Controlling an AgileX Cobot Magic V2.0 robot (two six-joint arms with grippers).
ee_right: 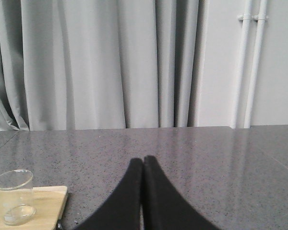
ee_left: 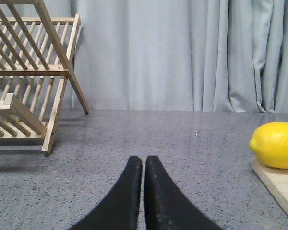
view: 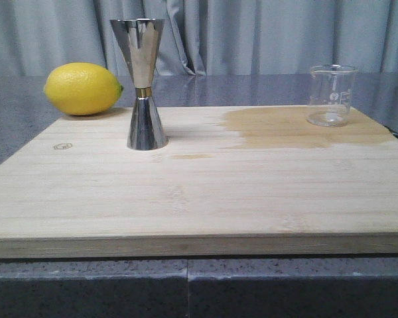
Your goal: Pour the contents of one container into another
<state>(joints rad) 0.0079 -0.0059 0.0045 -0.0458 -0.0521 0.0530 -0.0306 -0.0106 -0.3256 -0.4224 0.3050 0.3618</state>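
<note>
- Glass beaker (view: 331,95) upright at far right of the bamboo board (view: 199,199), on a damp stain, looks empty; steel jigger (view: 142,83) well apart to the left.
- Likely light, slick, fragile: grip mid-wall, gently.
- Left gripper (ee_left: 143,165) and right gripper (ee_right: 143,165) both clenched, holding nothing, off the board.

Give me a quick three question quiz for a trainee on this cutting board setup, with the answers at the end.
1. True or false: the clear glass beaker stands on a darker wet-looking patch of the pale wooden board.
2. What lies nearest the tall steel hourglass jigger? A) yellow lemon B) the beaker C) wooden slatted rack
3. Fill in: both the left tool and right tool are ____.

Key: 1 true; 2 A; 3 shut.
</note>
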